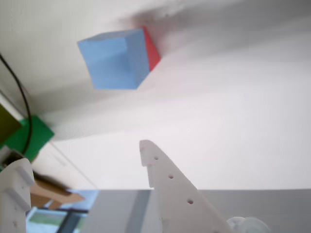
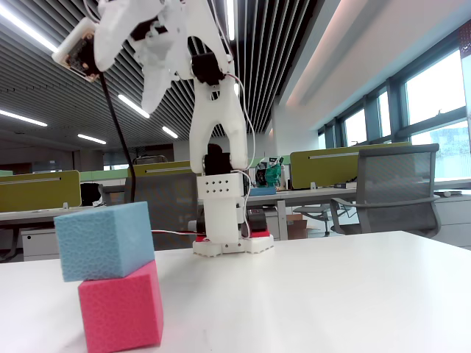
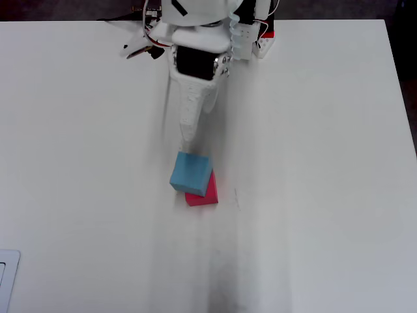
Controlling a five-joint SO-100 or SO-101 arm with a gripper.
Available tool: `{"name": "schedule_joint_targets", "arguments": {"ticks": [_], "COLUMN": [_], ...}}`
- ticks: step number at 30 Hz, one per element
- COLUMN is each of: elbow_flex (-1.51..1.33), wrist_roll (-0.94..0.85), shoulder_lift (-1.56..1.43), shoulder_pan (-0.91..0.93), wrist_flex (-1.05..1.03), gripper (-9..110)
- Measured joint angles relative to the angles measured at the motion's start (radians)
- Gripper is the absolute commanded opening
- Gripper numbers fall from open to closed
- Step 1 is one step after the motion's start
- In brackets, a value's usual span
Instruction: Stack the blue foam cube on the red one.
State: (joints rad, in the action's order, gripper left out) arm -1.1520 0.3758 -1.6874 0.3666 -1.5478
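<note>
Gripper (image 1: 80,167): jaws spread wide, nothing between them, clear of both cubes.
Wrist view, fingers: one white finger (image 1: 172,187) rises from the bottom edge at 6 o'clock, the other (image 1: 14,191) sits at the lower left, about 8 o'clock. Wide gap between them.
Wrist view, blue foam cube (image 1: 116,60): at about 11 o'clock in frame, well apart from the fingertips.
Wrist view, red one (image 1: 152,51): only a sliver shows, at the blue cube's 3 o'clock edge, mostly hidden behind it.
Wrist view, table (image 1: 233,121): white, bare around the cubes. Black cable (image 1: 23,104) runs along the left edge.
Fixed view, gripper (image 2: 151,70): raised high at 11 o'clock in frame, above the cubes, not touching them. Jaw gap hard to read from this angle.
Fixed view, stack: blue foam cube (image 2: 104,239) rests on the red one (image 2: 121,309), at 8 o'clock in frame. Blue sits offset toward the left and twisted relative to red, overhanging on that side.
Fixed view, arm base (image 2: 228,243): on the table behind the stack, near frame centre.
Overhead view, gripper (image 3: 187,137): points toward 6 o'clock, tip just above the stack's 12 o'clock side.
Overhead view, stack: blue foam cube (image 3: 191,173) covers most of the red one (image 3: 207,194); red shows at blue's 5 o'clock corner.
Overhead view, table (image 3: 313,163): white, stack near its centre.
</note>
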Motion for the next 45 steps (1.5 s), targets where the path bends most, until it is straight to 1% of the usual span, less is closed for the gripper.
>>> {"name": "schedule_joint_targets", "arguments": {"ticks": [1,3,8,9,14,15,17,24,29,30,33,34,36,38,45], "elbow_flex": [-0.104,-0.135,-0.374,-0.466,-0.649,-0.758,-0.782,-1.043,-1.184,-1.258,-1.305,-1.378,-1.397,-1.520,-1.629], "wrist_roll": [0.003,0.003,0.003,0.003,0.003,0.003,0.003,0.003,0.003,0.003,0.003,-0.003,-0.009,-0.032,-0.055], "shoulder_lift": [-0.103,-0.133,-0.304,-0.360,-0.456,-0.511,-0.528,-0.710,-0.833,-0.902,-0.959,-1.048,-1.075,-1.258,-1.387], "shoulder_pan": [0.040,0.052,0.107,0.123,0.135,0.140,0.143,0.124,0.101,0.098,0.092,0.091,0.094,0.094,0.089], "wrist_flex": [0.071,0.097,0.216,0.278,0.402,0.453,0.474,0.601,0.649,0.670,0.689,0.707,0.707,0.693,0.687], "gripper": [26,25,20,18,15,15,15,14,14,14,14,14,14,14,14]}}
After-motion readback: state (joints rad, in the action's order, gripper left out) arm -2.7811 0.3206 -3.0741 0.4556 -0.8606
